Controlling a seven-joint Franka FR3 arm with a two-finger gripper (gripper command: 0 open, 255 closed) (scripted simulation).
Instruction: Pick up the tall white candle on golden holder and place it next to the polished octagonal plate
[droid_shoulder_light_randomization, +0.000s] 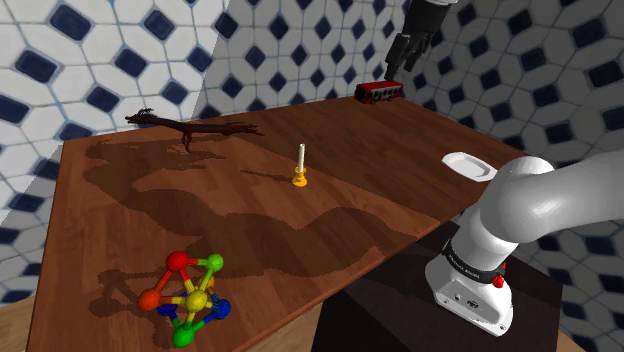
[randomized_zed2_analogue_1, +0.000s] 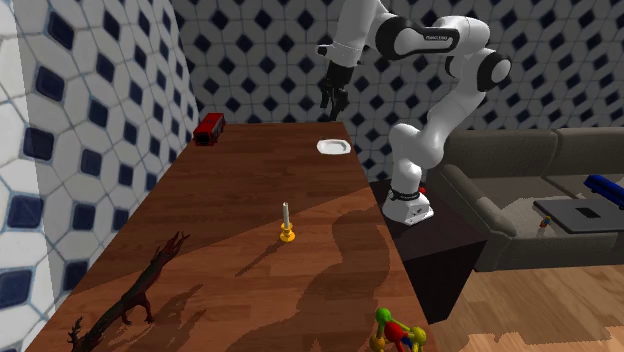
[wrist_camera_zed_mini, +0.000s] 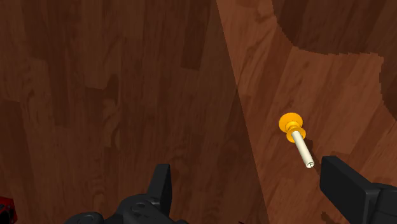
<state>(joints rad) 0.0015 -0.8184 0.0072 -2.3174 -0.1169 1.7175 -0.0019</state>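
A pale, slim candle (droid_shoulder_light_randomization: 301, 158) stands upright in a small golden holder (droid_shoulder_light_randomization: 299, 181) near the middle of the brown wooden table (droid_shoulder_light_randomization: 130, 210). The second exterior view has the candle (randomized_zed2_analogue_1: 286, 216) mid-table too. A white octagonal plate (droid_shoulder_light_randomization: 468, 165) lies at the table edge near the arm's stand; the same plate (randomized_zed2_analogue_1: 334, 147) sits below the hand. My gripper (droid_shoulder_light_randomization: 397, 68) hangs high above the table's far end, open and holding nothing. In the wrist view the candle (wrist_camera_zed_mini: 299, 141) lies far below, closer to the right finger (wrist_camera_zed_mini: 347, 186), with the gripper (wrist_camera_zed_mini: 254, 191) wide apart.
A red toy bus (droid_shoulder_light_randomization: 379, 92) stands at the far end by the tiled wall. A dark dragon-like figure (droid_shoulder_light_randomization: 190, 127) lies along the wall-side edge. A colourful ball-and-stick toy (droid_shoulder_light_randomization: 190, 296) sits at the near corner. A grey sofa (randomized_zed2_analogue_1: 530, 165) stands beyond the stand.
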